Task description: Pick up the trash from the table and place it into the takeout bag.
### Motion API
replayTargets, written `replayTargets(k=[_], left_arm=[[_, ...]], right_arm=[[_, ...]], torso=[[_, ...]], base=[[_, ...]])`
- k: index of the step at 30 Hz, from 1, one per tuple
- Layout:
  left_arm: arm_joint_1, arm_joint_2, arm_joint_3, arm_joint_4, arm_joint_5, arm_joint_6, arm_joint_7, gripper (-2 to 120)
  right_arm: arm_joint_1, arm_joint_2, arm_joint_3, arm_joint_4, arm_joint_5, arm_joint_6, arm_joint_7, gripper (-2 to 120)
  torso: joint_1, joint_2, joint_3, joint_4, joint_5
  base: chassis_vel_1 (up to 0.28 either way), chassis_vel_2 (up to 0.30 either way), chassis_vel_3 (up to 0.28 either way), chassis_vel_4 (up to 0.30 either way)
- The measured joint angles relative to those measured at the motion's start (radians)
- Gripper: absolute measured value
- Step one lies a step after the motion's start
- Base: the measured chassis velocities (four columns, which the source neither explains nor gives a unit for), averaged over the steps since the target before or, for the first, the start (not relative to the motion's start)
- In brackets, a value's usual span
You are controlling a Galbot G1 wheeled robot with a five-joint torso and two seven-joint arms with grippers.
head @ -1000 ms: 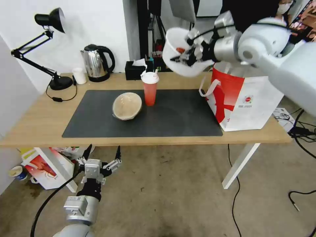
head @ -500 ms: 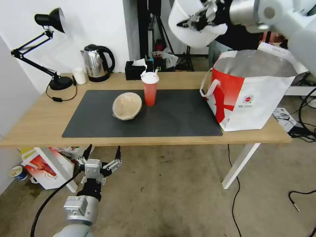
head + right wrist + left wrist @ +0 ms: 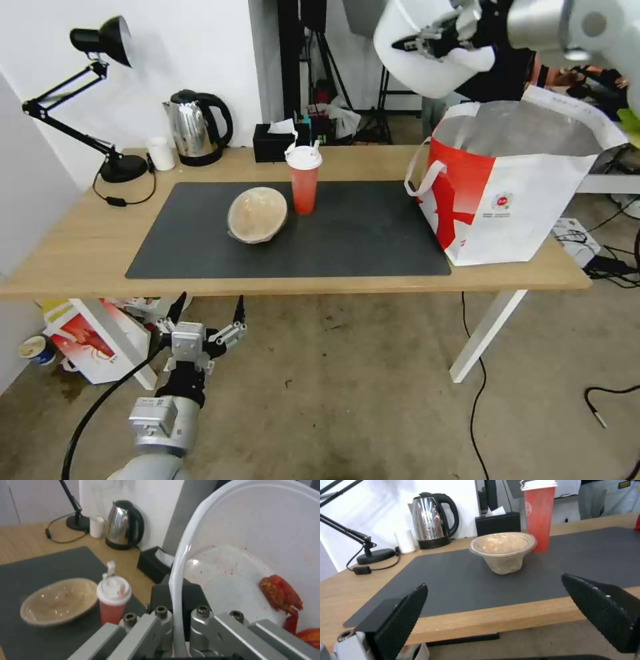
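Right claw [image 3: 427, 41] clamped on rim of white bowl [image 3: 427, 67], held high above takeout bag [image 3: 513, 193] on tabletop [image 3: 80, 247]; left claw [image 3: 207, 320] open, parked below tabletop edge.

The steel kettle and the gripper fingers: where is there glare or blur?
Left wrist view: bright streaks of glare on the shiny steel kettle; open left gripper fingers loom large and soft. Right wrist view: wide white plastic bowl rim blurred.
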State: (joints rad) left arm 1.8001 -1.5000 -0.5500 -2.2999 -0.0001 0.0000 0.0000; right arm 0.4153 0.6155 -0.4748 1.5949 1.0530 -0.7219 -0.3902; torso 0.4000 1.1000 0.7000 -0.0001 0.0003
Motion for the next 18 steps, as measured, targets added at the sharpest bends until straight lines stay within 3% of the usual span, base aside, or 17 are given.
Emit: replayTargets(k=[18], left_arm=[[0.000, 0.000, 0.000, 0.000, 0.000, 0.000, 0.000, 100]], right_arm=[[-0.152, -0.123, 0.147, 0.060, 0.012, 0.000, -0.001, 0]], torso=[[0.000, 0.000, 0.000, 0.0000, -0.0002]], base=[[0.000, 0.000, 0.000, 0.000]])
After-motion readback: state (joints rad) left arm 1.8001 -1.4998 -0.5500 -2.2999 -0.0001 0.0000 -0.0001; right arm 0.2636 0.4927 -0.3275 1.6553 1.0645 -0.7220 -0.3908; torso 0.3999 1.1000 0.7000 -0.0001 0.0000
